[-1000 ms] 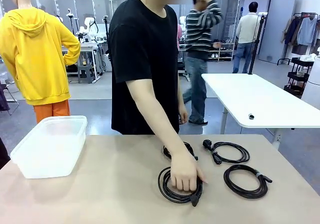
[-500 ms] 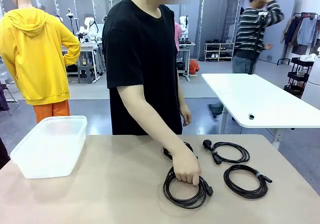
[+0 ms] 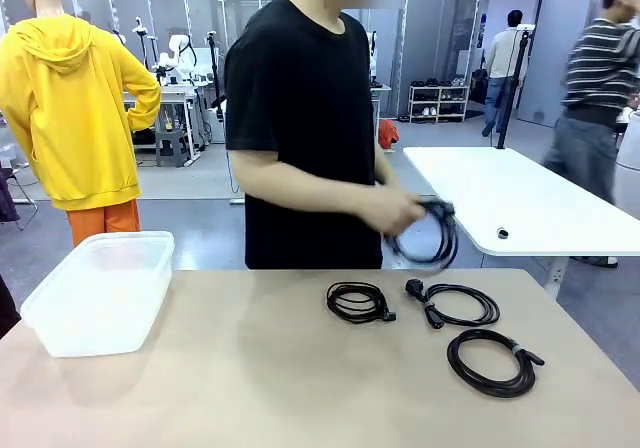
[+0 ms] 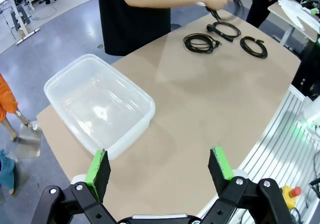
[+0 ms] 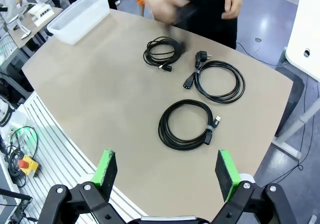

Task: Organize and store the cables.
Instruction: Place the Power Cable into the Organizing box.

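Right now, closest to the camera, the robot's left hand (image 4: 158, 156) is wide open with nothing in it. The robot's right hand (image 5: 165, 161) is wide open and empty too. Both hang above the brown bench (image 3: 220, 388) and touch nothing.

Nearest on the bench, at the lower right of the front picture, lies a thick black coiled cable with a pale band (image 3: 490, 363). A bit farther back, in the middle, lies a small thin black coiled cable (image 3: 355, 302). Just beside it on the right is a wider thin black coiled cable with a plug (image 3: 458, 305). At the left sits a see-through plastic tub (image 3: 95, 318) with nothing inside. Farthest back, the person's hand (image 3: 400, 211) holds a fourth black coiled cable (image 3: 430, 238) up in the air, right of the middle.

I think the job has hardly begun. No cable is in the tub yet, so all four still need to go in.

One second ago that fourth cable lay at the front of the bench under the person's palm. Now it is lifted off. The other three cables and the tub are in the same spots.
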### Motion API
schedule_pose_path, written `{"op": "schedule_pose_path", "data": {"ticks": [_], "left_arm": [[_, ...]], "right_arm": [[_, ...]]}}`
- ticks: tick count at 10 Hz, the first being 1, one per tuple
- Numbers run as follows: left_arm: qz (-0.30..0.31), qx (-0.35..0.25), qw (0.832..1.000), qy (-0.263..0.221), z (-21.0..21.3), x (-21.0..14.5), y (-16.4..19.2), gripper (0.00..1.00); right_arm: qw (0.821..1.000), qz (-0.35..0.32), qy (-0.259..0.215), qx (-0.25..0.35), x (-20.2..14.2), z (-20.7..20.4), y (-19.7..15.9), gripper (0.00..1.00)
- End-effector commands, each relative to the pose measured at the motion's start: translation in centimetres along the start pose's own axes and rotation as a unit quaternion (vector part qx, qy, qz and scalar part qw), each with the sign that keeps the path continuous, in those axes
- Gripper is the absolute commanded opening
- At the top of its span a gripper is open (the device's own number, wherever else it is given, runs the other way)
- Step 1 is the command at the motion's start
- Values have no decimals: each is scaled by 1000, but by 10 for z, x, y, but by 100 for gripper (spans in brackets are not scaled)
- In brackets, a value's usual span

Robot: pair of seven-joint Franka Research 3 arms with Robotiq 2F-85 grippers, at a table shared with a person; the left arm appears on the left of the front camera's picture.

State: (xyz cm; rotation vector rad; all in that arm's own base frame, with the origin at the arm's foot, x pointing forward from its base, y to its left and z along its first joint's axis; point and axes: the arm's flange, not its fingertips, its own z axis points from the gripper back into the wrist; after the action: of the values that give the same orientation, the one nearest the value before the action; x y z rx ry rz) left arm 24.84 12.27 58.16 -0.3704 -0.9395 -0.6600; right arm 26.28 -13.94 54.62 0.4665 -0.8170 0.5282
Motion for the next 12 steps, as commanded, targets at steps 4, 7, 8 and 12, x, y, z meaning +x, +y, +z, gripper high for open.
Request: {"op": "schedule_pose_path", "data": {"ticks": [4, 7, 8, 12], "left_arm": [[-5, -6, 1000, -6, 1, 0, 0, 100], [-5, -6, 1000, -6, 1, 0, 0, 100], [-5, -6, 1000, -6, 1, 0, 0, 100], [-5, -6, 1000, -6, 1, 0, 0, 100]], "right_arm": [[996, 1, 82, -24, 78, -42, 5, 100], [980, -7, 195, -31, 141, -152, 15, 100], [972, -15, 223, -74, 153, -191, 19, 100], [953, -107, 250, -135, 161, -300, 22, 100]]}}
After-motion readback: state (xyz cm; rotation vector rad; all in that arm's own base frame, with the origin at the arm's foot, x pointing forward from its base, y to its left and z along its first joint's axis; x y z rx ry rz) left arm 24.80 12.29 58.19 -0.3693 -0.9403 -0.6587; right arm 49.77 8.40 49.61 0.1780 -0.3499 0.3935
